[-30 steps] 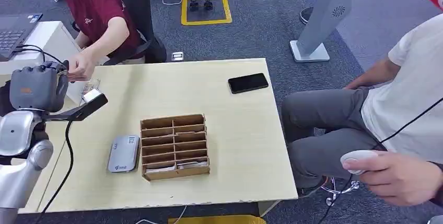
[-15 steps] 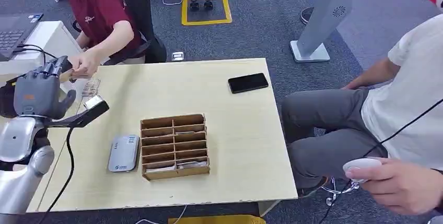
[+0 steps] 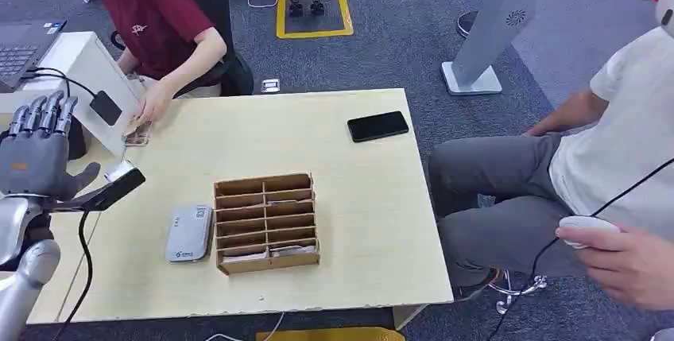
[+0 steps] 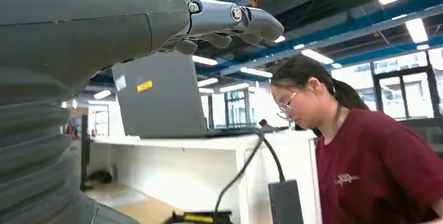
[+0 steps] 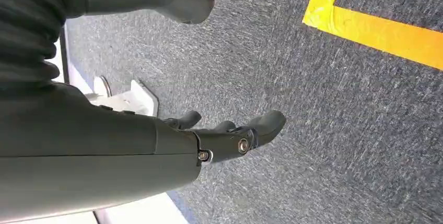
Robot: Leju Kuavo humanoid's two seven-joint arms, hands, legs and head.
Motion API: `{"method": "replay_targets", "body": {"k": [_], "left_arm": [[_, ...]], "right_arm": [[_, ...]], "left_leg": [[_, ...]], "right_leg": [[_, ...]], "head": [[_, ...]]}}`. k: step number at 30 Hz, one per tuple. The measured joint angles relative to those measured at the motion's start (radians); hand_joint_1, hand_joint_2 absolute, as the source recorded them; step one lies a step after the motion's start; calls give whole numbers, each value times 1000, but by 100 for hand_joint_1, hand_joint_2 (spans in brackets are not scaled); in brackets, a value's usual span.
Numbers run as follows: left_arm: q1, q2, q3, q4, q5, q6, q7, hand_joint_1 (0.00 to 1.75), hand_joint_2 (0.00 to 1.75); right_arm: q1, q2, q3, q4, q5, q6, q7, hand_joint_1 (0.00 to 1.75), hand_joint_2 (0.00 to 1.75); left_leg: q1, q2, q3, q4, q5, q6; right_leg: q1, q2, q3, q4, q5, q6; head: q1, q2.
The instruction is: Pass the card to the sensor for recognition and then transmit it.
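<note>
My left hand is raised off the table's left edge, fingers straight and spread, with nothing in it. In the left wrist view the left hand is empty against the ceiling. A person in a red shirt presses a hand onto a small card pile at the table's far left corner. The grey card sensor lies flat left of the wooden slotted rack. My right hand hangs over grey carpet, fingers loosely extended, holding nothing.
A black phone lies at the table's far right. A white box with a laptop and cables stands by my left hand. A second person sits to the right holding a white controller. The table is bare right of the rack.
My left hand moved left and down, and its fingers opened from a closed hold. The person's hand, which met mine, went down to the card pile on the table.
</note>
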Motion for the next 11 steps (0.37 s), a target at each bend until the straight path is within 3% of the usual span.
{"method": "replay_targets", "body": {"k": [2,6,8,11], "left_arm": [[30,0,14,-16,65,-20,-42,0,175],[137,19,44,-106,279,-113,-186,0,175],[187,28,53,-159,293,-126,-215,0,175],[245,53,59,-224,226,-123,-211,0,175]], "right_arm": [[0,0,0,0,0,1,1,0,175],[4,-1,-2,0,0,6,9,0,175],[7,-4,-2,0,0,8,9,0,175],[7,-6,-3,0,0,7,0,0,175]], "left_leg": [[0,1,0,0,0,0],[0,2,0,0,-1,0],[0,1,0,0,-1,0],[0,1,0,0,-1,0]], "right_leg": [[0,0,0,0,0,0],[0,2,-1,0,0,0],[0,1,-1,0,-1,0],[0,1,-1,0,-1,0]], "head": [[0,0],[0,0],[0,0],[0,0]]}}
